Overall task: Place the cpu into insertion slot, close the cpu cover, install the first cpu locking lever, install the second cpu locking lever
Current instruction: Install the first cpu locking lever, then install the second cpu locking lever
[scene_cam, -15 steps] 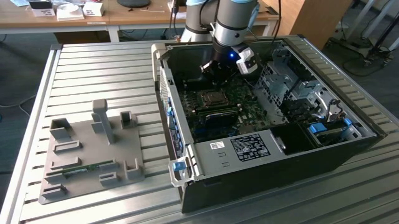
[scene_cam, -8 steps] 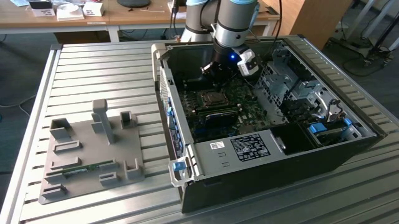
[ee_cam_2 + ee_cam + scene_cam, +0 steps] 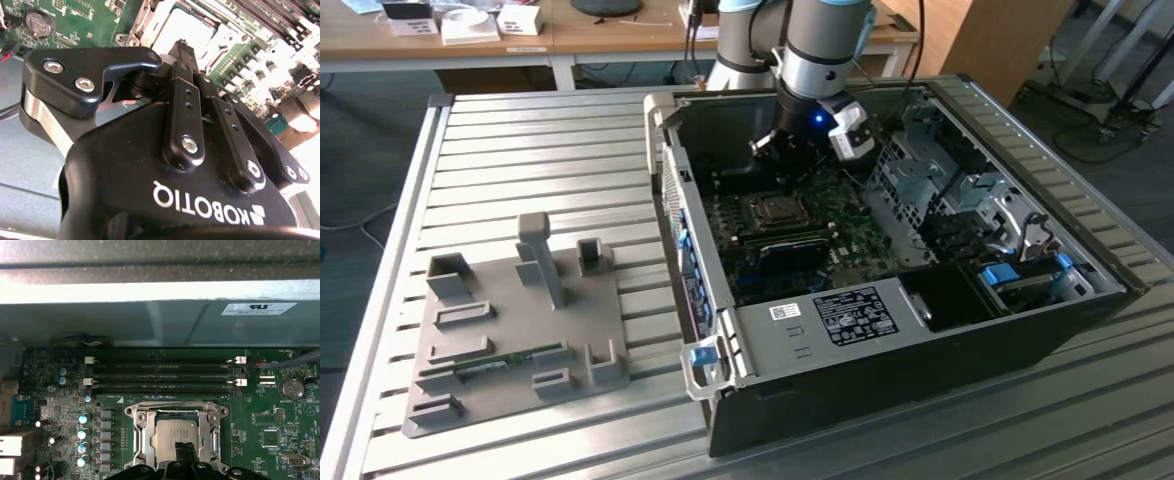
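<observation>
Black claw (image 3: 184, 50) fingers (image 3: 182, 100) sit pressed together, clenched, tips just above the cpu (image 3: 172, 432), which lies seated in its socket. Around the chip the cpu cover (image 3: 142, 432) frame lies flat, its edges ringing the chip closely. Beyond the claw run the memory slots (image 3: 162, 374), then the case wall (image 3: 150, 325), near enough to crowd that side. Outside the case (image 3: 881, 375), well away, a grey fixture tray (image 3: 520, 330) rests on the slatted table (image 3: 520, 150).

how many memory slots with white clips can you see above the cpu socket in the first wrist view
2. The upper memory slot runs along the far edge of the motherboard; the lower memory slot lies between it and the cpu socket. More may be hidden.
</observation>
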Robot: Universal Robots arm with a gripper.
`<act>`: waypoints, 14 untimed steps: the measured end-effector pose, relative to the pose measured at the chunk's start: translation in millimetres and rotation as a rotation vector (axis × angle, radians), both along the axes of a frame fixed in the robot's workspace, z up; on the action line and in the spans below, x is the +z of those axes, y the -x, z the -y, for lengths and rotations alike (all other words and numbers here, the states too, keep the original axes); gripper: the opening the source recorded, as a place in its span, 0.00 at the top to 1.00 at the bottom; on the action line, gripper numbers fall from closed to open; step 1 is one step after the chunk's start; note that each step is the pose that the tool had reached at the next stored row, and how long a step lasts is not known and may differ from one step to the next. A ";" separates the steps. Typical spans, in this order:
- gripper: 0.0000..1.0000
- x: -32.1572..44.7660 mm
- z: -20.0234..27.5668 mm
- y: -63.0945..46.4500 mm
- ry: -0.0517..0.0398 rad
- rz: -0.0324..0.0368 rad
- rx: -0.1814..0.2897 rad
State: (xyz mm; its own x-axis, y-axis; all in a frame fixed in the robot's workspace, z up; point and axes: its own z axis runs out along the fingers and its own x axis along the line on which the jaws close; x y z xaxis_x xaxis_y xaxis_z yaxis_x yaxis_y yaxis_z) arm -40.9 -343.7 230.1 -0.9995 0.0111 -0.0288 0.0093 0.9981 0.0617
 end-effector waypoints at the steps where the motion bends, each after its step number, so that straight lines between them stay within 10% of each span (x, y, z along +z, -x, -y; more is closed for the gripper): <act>1: 0.89 0.0 0.1 1.2 0.0001 0.0004 0.000; 14: 0.89 0.1 1.2 4.4 0.0001 0.0016 0.000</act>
